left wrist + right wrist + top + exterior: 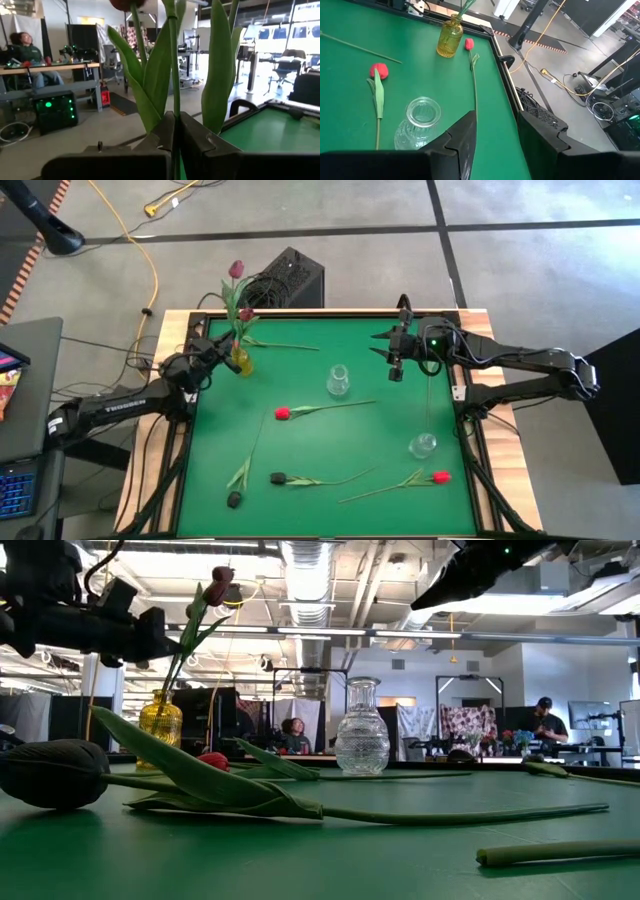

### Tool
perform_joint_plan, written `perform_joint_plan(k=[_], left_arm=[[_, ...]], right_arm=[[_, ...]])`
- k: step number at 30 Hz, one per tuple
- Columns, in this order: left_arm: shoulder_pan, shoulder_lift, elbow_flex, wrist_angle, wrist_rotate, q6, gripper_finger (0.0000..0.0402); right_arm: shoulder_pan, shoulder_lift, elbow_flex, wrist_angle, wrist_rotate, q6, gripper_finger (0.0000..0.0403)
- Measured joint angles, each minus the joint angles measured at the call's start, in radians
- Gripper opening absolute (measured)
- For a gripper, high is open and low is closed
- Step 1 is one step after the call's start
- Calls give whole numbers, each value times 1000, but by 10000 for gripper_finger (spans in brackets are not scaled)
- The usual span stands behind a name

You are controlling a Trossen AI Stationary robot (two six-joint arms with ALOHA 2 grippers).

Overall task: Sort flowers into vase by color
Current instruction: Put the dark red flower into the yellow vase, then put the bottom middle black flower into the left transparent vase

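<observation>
Green felt (330, 380) covers the table under both arms. The left gripper (222, 350) sits at the table's far left corner, right beside the yellow vase (241, 361), its jaws pressed shut on the stem of a maroon tulip (236, 270) that stands upright in the vase; in the left wrist view that stem (173, 75) runs straight up out of the closed fingers (195, 140), with broad leaves on either side. A second maroon tulip (246, 314) stands lower in the same vase.

The right gripper (396, 368) hovers above the far right part of the felt, jaws partly apart and holding nothing. A clear vase (338, 382) stands near the middle of the table, and a second clear vase (423, 445) stands toward the right edge.

Loose flowers lie flat on the felt: a red tulip (283, 413) near the middle, another red tulip (441, 477) at the near right, just beside the second clear vase, a dark tulip (277, 478) at the near centre and another dark tulip (234, 500) toward the near left. A third red tulip (285, 346) lies just beside the yellow vase.
</observation>
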Motion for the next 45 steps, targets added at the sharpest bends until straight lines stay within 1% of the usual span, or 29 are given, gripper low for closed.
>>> perform_joint_plan(k=[13, 25, 33, 35, 39, 45], left_arm=[[0, -1, 0, -4, 0, 30, 2], [0, -1, 0, -5, -1, 38, 45], [0, -1, -1, -5, 1, 38, 60], [0, -1, -1, -5, 20, 52, 59], [-1, -1, 4, -16, 92, 83, 59], [-1, -2, 69, -137, 101, 117, 59]], right_arm=[[0, 0, 0, -2, 0, -2, 169], [0, 0, 0, -8, -1, -2, 169], [0, 0, 0, -8, -1, -3, 169], [0, 0, 0, -8, -1, -3, 169], [0, 0, 0, -8, -1, -3, 169], [0, 0, 0, -8, -2, -3, 169]])
